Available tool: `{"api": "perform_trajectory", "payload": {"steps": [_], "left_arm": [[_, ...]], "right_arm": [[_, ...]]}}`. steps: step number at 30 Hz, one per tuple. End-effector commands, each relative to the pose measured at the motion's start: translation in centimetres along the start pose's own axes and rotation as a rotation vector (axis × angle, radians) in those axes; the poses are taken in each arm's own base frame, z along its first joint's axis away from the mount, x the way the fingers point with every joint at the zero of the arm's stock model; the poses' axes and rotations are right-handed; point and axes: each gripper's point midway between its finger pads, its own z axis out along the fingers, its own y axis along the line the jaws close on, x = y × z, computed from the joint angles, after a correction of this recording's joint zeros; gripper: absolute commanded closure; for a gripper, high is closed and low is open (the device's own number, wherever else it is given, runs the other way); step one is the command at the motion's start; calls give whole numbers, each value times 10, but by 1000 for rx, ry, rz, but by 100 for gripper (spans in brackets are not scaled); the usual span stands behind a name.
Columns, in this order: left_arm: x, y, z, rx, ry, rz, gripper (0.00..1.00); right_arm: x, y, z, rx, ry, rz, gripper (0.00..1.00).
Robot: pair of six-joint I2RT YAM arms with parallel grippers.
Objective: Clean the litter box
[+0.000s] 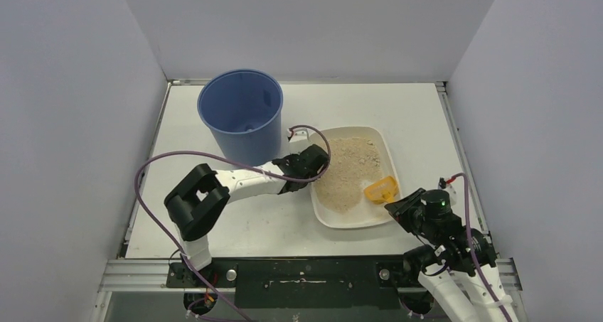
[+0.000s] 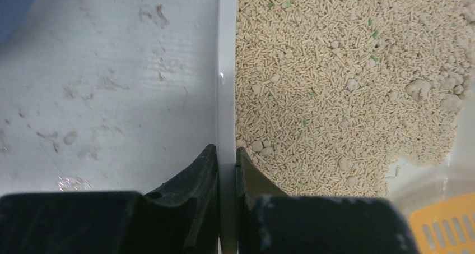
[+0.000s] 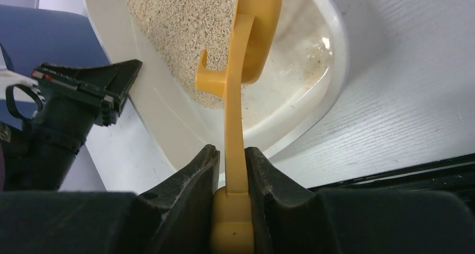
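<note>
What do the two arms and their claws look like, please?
The left arm and right arm have white shells with bulky black joint housings. A purple cable loops along each. A green light glows on the right arm. The left claw and right claw each have two black, wedge-shaped fingers.

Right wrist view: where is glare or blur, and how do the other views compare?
Right wrist: glare inside the litter box; the fingers holding the scoop are dark, soft. Left wrist: granules sharp, fingers on the rim blurred. Top external: even light, soft shadows.
</note>
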Motion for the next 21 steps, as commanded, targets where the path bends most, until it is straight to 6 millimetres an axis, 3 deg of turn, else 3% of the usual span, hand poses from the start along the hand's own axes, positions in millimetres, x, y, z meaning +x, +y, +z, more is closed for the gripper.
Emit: {"api": "perform_trajectory", "payload": {"steps": [1,8,21], "left_arm": [[-14,-35,-34,29,-131,-218,100],[10,-33,-42,-15,-116,-254,100],[14,-9,-58,17,-121,-216,100]], "right_arm": [[-10,3,0,17,-49,57,100],[-9,-12,7,55,-83,188,100],[1,-16,55,34,-72,315,100]]}}
